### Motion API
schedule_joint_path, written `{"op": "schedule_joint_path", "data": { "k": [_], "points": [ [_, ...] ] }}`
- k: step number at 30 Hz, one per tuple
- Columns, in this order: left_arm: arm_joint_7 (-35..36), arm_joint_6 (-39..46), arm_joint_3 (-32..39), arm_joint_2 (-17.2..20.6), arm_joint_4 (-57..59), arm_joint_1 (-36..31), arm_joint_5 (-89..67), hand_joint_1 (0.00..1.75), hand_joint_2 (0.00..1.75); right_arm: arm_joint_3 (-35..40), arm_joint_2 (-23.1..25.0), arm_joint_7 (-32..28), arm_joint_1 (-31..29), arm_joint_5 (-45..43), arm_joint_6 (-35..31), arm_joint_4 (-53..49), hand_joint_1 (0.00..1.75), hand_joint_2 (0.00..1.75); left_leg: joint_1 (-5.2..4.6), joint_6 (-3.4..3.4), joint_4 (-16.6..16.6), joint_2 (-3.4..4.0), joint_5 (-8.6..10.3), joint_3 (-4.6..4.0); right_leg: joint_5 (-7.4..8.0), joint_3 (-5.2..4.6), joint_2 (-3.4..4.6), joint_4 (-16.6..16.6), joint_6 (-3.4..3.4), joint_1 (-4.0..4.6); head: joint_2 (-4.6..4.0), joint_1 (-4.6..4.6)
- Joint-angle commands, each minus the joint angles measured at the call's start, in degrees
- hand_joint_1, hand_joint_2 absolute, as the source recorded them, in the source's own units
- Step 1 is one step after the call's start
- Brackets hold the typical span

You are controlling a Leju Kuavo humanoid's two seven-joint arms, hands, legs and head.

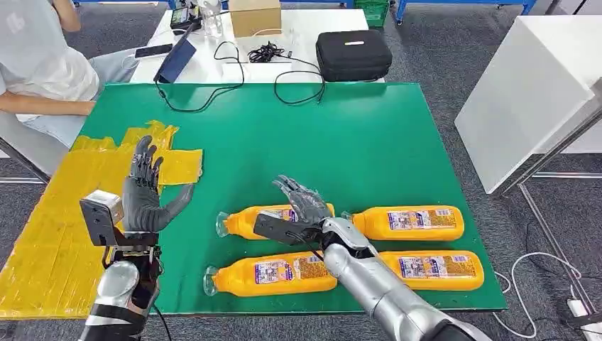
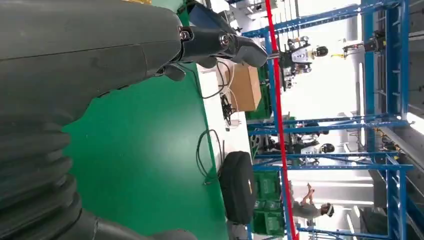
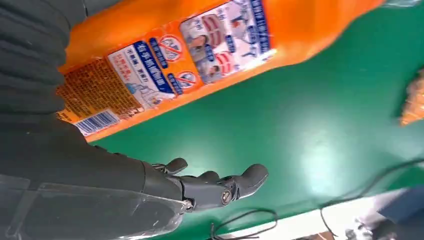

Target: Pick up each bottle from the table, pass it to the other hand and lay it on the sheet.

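Head view: right hand (image 1: 304, 201) hovers open over far-left bottle (image 1: 250, 221).

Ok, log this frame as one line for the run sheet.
stage: reaching | right hand: open over rear-left bottle | left hand: open, raised, empty | bottles on yellow sheet: none

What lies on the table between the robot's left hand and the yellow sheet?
Nothing. In the head view the left hand is raised, open, at the yellow sheet's right edge, over its border with the green mat.
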Motion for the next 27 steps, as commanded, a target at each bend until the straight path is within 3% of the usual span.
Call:
{"op": "schedule_joint_path", "data": {
  "k": [1, 12, 17, 27],
  "points": [
    [0.4, 0.2, -0.6, -0.6, 4.0, -2.3, 0.7, 0.00, 1.75, 2.3, 0.1, 3.5, -5.0, 1.8, -0.4, 10.3, 0.00, 1.75, 0.02, -0.04, 0.0, -0.02, -0.05, 0.13, -0.06, 0.15, -0.08, 0.0, -0.05, 0.03, 0.00, 0.00],
    [0.4, 0.2, -0.7, -0.9, 4.2, -2.2, 0.7, 0.00, 1.75, 2.1, 0.3, 5.1, -5.6, 2.6, 0.4, 12.0, 0.00, 1.75, 0.00, -0.03, 0.0, -0.01, -0.05, 0.11, -0.06, 0.12, -0.06, 0.0, -0.04, 0.01, 0.00, 0.00],
    [0.5, 0.1, -1.5, -1.0, 3.6, -2.2, 0.9, 0.00, 1.75, 3.4, 0.6, 9.5, -7.8, 4.8, 6.9, 17.2, 0.00, 1.75, 0.04, -0.04, 0.0, -0.04, -0.06, 0.17, -0.06, 0.19, -0.10, 0.0, -0.06, 0.05, 0.00, 0.00],
    [1.2, 0.1, -4.0, -1.2, 3.4, -3.9, 1.1, 0.00, 1.75, 5.3, 0.8, 10.4, -8.9, 6.5, 13.0, 21.2, 0.07, 1.75, 0.03, -0.03, 0.0, -0.17, 0.00, 0.34, -0.05, 0.36, -0.23, 0.0, -0.06, 0.05, 0.00, 0.00]
  ]
}}
